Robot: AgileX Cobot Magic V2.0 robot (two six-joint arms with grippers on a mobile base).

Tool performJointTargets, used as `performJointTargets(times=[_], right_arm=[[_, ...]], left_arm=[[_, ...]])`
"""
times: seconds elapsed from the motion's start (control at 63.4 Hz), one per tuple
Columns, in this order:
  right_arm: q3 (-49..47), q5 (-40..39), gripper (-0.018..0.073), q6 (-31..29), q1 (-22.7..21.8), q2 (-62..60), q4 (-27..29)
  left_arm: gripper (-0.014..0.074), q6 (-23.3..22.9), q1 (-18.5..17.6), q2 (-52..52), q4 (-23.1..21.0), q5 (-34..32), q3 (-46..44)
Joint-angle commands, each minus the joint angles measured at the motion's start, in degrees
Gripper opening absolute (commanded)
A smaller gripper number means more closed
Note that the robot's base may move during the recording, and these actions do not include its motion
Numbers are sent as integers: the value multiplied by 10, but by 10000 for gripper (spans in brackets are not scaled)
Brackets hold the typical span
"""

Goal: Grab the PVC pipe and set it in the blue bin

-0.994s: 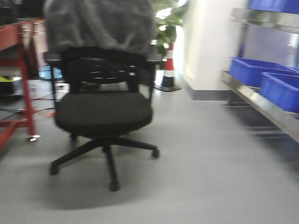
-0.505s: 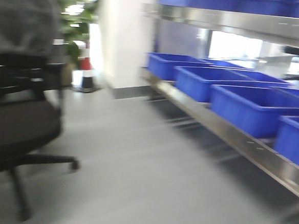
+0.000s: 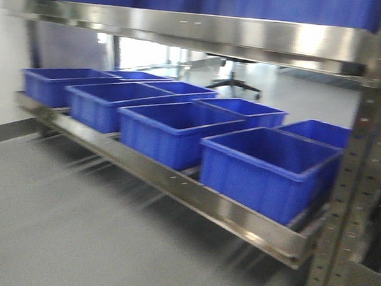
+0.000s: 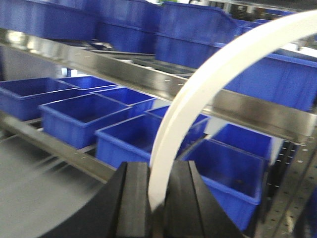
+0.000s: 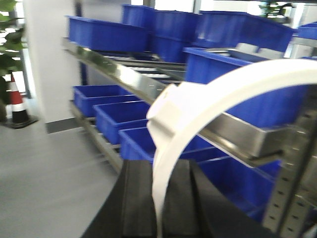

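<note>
A white curved PVC pipe [image 4: 198,84] arcs up and to the right in the left wrist view, its lower end pinched between the black jaws of my left gripper [image 4: 157,171], which is shut on it. In the right wrist view my right gripper [image 5: 157,171] is likewise shut on a white curved PVC pipe [image 5: 208,94] that has a thicker fitting [image 5: 168,106] near its bend. Several open blue bins stand in a row on the low steel shelf; the nearest blue bin [image 3: 253,183] is right of centre in the front view. Neither gripper shows in the front view.
The steel rack has a low shelf rail [image 3: 168,179], an upper shelf [image 3: 205,29] carrying more blue bins, and a perforated upright post [image 3: 355,174] at the right. Grey floor [image 3: 60,225] lies in front. A traffic cone [image 5: 16,106] and plant stand far left.
The front view has swung right: the black office chair and cone have left the frame, and the rack of blue bins now fills it, much closer.
</note>
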Motion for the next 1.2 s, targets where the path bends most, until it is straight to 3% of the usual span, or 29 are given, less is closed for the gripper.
performJointTargets(times=[0.0, 1.183], right_arm=[[1, -15, -167, -2, 0, -3, -7], [1, -15, -167, -2, 0, -3, -7]], left_arm=[[-111, -2, -1, -2, 0, -13, 0], [-111, -2, -1, -2, 0, -13, 0]])
